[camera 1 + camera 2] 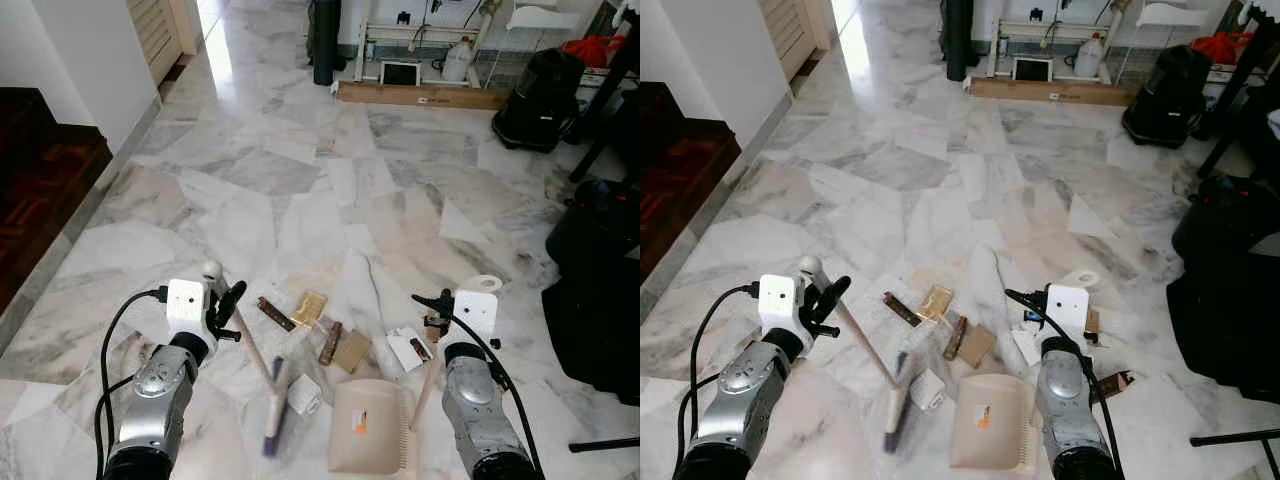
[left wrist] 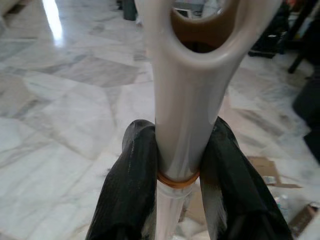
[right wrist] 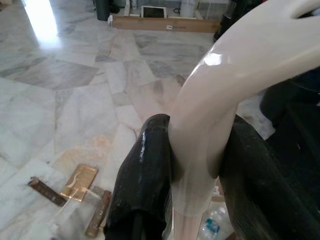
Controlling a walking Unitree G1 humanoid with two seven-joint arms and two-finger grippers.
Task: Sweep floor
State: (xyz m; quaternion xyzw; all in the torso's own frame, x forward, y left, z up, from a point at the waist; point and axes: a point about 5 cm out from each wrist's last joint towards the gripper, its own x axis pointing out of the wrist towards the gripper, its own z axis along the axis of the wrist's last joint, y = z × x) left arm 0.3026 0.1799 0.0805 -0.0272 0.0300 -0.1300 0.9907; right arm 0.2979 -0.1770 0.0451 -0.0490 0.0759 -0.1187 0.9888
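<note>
My left gripper (image 1: 228,312) is shut on the white upper end of the broom handle (image 1: 252,345), seen close up between its fingers (image 2: 131,170). The handle slants down to the brush head (image 1: 272,425) on the marble floor. My right gripper (image 1: 432,305) is shut on the white top of the dustpan handle (image 3: 210,125). The beige dustpan (image 1: 372,428) rests on the floor between my arms. Litter lies just beyond it: a gold wrapper (image 1: 308,307), two brown bars (image 1: 275,313), a cardboard scrap (image 1: 352,350), a white carton (image 1: 305,395) and a white packet (image 1: 405,347).
A dark wooden step (image 1: 40,190) and a white wall bound the left. Black bags (image 1: 595,290) crowd the right side. Far back stand a black vacuum (image 1: 540,95), a long cardboard box (image 1: 420,95) and a white rack. Open marble floor stretches ahead.
</note>
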